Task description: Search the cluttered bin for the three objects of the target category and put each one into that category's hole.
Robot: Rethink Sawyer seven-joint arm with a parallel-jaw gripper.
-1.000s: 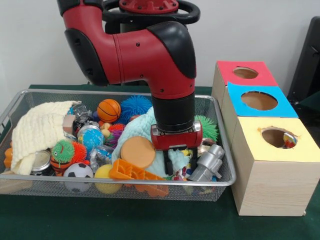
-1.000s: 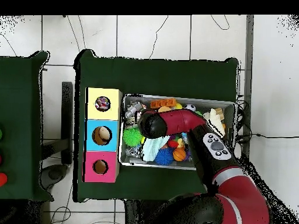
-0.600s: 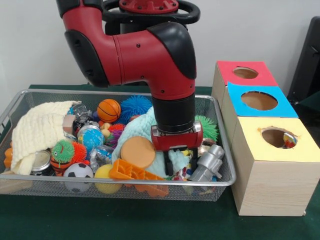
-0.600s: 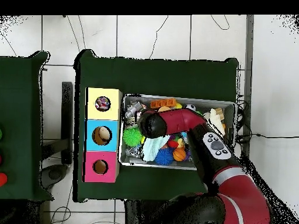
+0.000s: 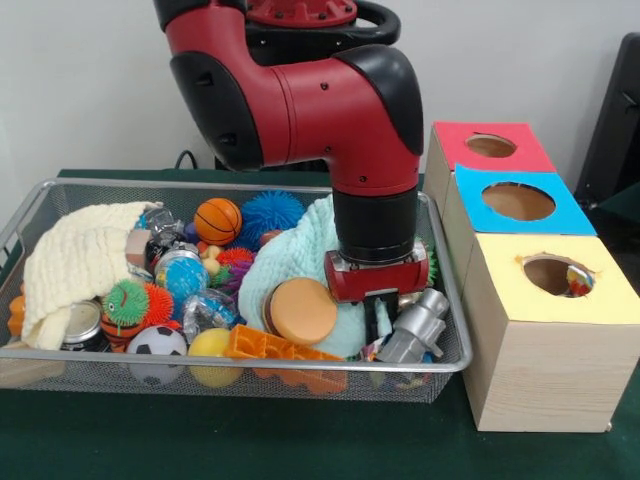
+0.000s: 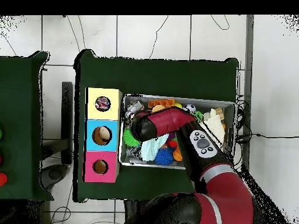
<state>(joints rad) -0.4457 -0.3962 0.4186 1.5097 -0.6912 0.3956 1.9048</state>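
The pincer [image 5: 377, 318] sits low against the mint cloth [image 5: 300, 262]; its opening cannot be told.

Arm bent down, claw [image 5: 377, 322] low (fingers unclear).

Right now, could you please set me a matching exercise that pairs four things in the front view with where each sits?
Things:
1. basketball
2. soccer ball
3. cream cloth
4. silver metal part

Places:
A. near right corner of the wire bin, beside the claw
B. near rim, left of the yellow ball
C. draped over the bin's left end
D. toward the far side, next to the blue spiky ball

Pairs: 1-D, 2-B, 3-C, 4-A
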